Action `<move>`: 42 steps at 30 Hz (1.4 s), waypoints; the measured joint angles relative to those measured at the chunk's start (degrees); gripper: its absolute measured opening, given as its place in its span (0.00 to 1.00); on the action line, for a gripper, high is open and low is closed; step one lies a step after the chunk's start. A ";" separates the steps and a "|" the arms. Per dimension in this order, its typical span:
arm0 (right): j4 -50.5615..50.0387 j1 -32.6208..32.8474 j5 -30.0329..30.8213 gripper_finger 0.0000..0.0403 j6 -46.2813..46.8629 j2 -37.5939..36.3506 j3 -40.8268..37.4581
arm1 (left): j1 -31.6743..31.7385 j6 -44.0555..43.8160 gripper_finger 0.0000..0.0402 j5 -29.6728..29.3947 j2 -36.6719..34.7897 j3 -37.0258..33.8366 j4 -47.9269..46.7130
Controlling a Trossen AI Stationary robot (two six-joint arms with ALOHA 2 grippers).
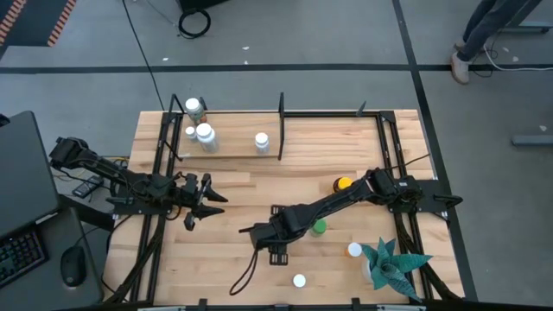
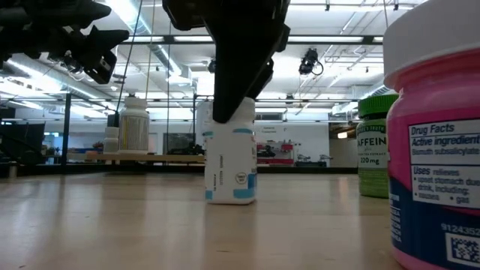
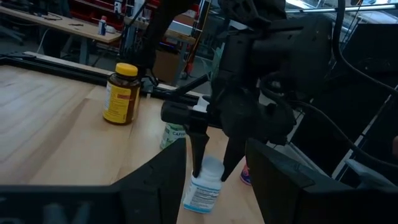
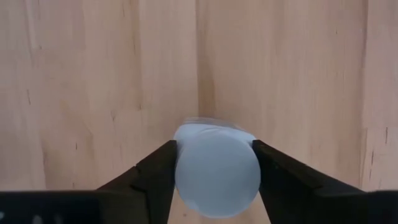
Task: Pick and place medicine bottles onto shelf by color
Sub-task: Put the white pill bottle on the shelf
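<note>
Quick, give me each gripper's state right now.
Left gripper: open, holding nothing, hovering above the wooden table's left side.
Right gripper: fingers against both sides of the white-capped white pill bottle, which stands mid-table.

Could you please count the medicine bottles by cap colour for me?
White-capped bottles: 7 (4 on the shelf, 2 on the table, 1 between the fingers of the right gripper)
Yellow-capped bottle: 1
Green-capped bottle: 1
Total: 9
</note>
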 joint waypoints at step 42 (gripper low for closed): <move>6.81 -17.18 -4.05 0.47 -23.87 0.28 1.27 | -0.24 7.43 0.43 0.40 -0.02 -0.04 6.58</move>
